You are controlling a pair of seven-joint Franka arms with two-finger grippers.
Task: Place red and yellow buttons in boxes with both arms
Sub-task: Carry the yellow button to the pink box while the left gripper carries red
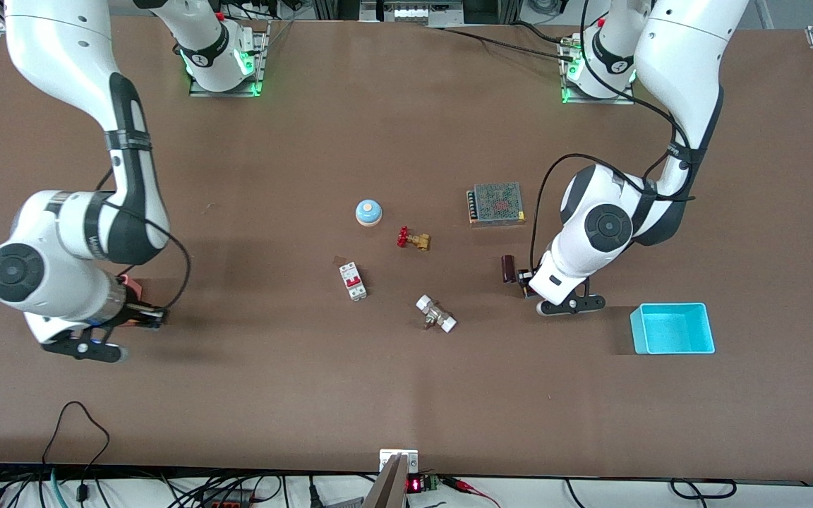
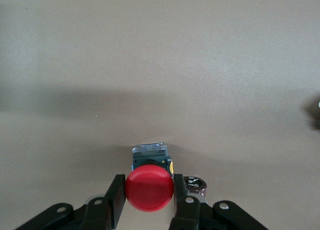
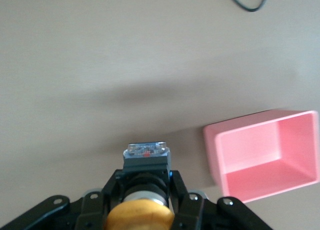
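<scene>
You're mid-grasp: the left gripper (image 2: 148, 200) is closing on the red button (image 2: 149, 187) on the bare table, short of the cyan box (image 1: 672, 329). The right gripper (image 3: 145, 200) grips the yellow button (image 3: 139, 215) beside the pink box (image 3: 265, 155). Next, centre each over its box.

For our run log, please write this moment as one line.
left hand: closing on red button, on table | right hand: shut on yellow button, beside pink box | cyan box: holds nothing
</scene>
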